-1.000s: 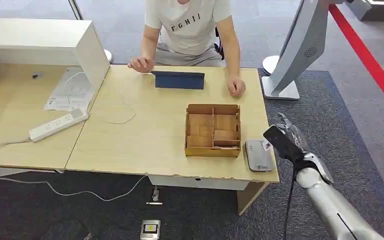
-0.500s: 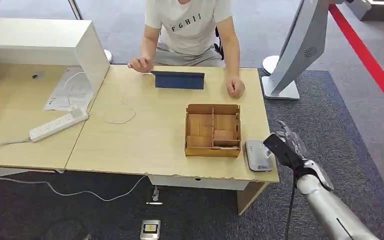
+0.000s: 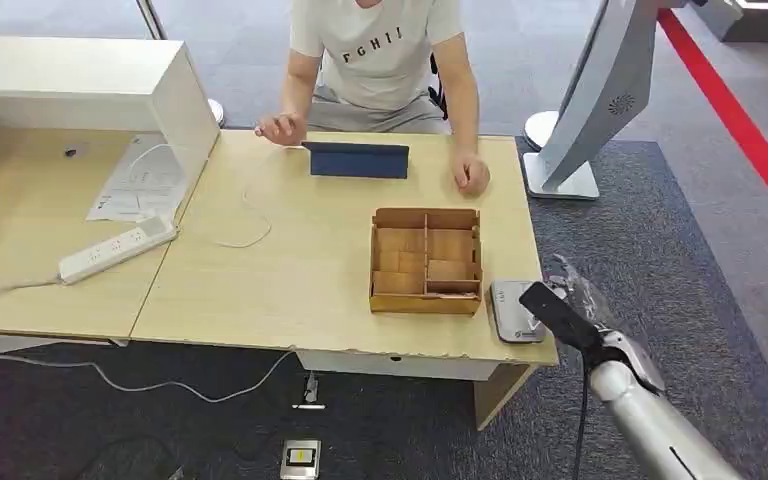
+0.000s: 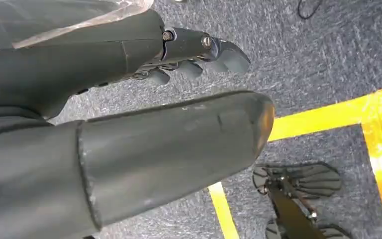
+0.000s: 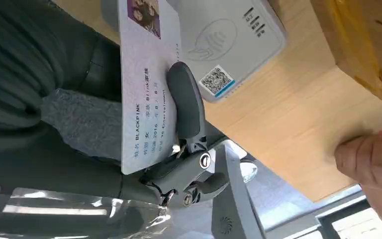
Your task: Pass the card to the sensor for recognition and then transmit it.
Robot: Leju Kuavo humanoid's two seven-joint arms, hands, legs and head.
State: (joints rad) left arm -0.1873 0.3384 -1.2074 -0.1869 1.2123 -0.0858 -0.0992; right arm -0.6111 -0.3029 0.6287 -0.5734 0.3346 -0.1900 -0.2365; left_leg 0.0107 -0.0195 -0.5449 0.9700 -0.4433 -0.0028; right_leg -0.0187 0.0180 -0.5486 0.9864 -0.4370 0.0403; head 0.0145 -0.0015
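Note:
My right hand holds a white printed card, pinched between the thumb and a dark finger. The card hangs just above the grey card sensor, which lies flat at the table's front right corner; its pale face with a QR sticker is right beside the card. In the head view the hand's dark back covers the sensor's right edge and hides the card. My left hand hangs over the carpet, fingers spread, nothing in it.
A wooden compartment box stands left of the sensor. A person sits at the table's far side, one hand resting on the table beside a dark tablet. A white power strip lies on the left; a white kiosk stand rises at the right.
My right hand has come down and toward me with the card, closing in over the sensor's right edge. The person and the box have stayed put.

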